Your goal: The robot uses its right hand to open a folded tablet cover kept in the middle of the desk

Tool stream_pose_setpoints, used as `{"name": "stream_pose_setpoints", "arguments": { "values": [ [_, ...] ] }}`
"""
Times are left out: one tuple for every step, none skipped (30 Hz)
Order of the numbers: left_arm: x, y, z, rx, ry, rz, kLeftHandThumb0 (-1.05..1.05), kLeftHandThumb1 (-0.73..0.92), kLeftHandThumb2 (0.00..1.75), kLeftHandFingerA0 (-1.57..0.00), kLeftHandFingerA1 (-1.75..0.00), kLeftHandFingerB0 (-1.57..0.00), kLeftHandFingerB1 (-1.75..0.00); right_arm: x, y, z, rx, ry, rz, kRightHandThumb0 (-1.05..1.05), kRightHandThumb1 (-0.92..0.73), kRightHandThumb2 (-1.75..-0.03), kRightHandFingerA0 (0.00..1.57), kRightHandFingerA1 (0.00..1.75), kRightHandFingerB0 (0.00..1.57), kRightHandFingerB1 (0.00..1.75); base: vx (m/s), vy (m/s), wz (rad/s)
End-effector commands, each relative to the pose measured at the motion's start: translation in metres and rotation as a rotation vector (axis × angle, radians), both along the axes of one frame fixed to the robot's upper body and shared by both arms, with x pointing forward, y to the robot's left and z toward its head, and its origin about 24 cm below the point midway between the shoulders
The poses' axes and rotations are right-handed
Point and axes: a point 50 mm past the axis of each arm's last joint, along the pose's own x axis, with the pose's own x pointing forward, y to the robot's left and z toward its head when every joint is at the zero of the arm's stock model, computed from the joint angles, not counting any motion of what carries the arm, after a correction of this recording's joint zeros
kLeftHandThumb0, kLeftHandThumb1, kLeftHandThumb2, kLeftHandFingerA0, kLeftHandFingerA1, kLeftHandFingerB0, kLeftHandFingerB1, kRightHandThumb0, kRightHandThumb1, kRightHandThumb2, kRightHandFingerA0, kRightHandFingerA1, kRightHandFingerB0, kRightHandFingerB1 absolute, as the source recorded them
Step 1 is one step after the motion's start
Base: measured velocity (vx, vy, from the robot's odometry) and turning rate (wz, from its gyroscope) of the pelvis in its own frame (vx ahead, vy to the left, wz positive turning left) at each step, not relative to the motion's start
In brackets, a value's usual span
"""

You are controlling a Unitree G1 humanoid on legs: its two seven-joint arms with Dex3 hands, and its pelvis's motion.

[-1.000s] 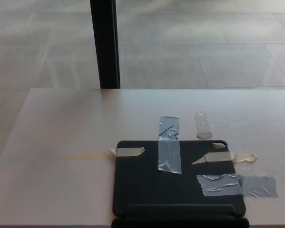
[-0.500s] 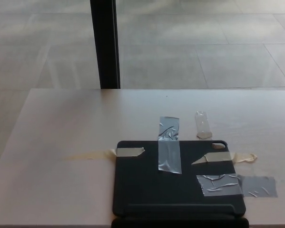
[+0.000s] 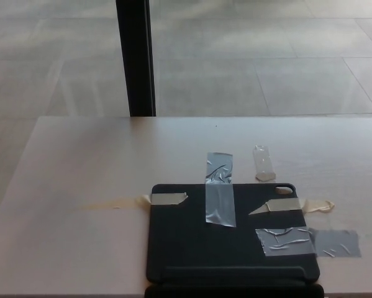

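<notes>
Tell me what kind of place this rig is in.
Probably an indoor lab or office test setup: a pale desk with a dark tablet cover taped down by silver tape strips, large grey floor tiles and a black post behind.

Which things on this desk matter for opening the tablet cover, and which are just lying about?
For the job:
- black tablet cover, lying shut near the desk's front edge
- tape strips running from cover to desk

Just there:
- loose clear tape piece beyond the cover
- dark post behind the desk

Neither hand is in view.
</notes>
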Motion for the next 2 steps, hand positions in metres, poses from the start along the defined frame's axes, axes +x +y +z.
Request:
{"name": "stream_pose_setpoints", "arguments": {
  "values": [
    [-0.0097,0.0076,0.0039,-0.048,-0.023,0.017,-0.74,0.66,0.6,-0.35,-0.77,-0.18,-0.57,-0.0016,-0.0141,0.017,-0.193,-0.035,-0.044,-0.71,-0.53,-0.57,0.75,0.58,0.67,0.48,0.0,0.0,0.0],
    [-0.0092,0.0074,0.0038,-0.048,-0.02,0.022,-0.76,0.51,0.87,-0.41,-0.75,-0.18,-0.59,-0.0012,-0.0135,0.0151,-0.181,-0.034,-0.043,-0.73,-0.49,-0.59,0.76,0.6,0.66,0.49,0.0,0.0,0.0]
  ]
}}
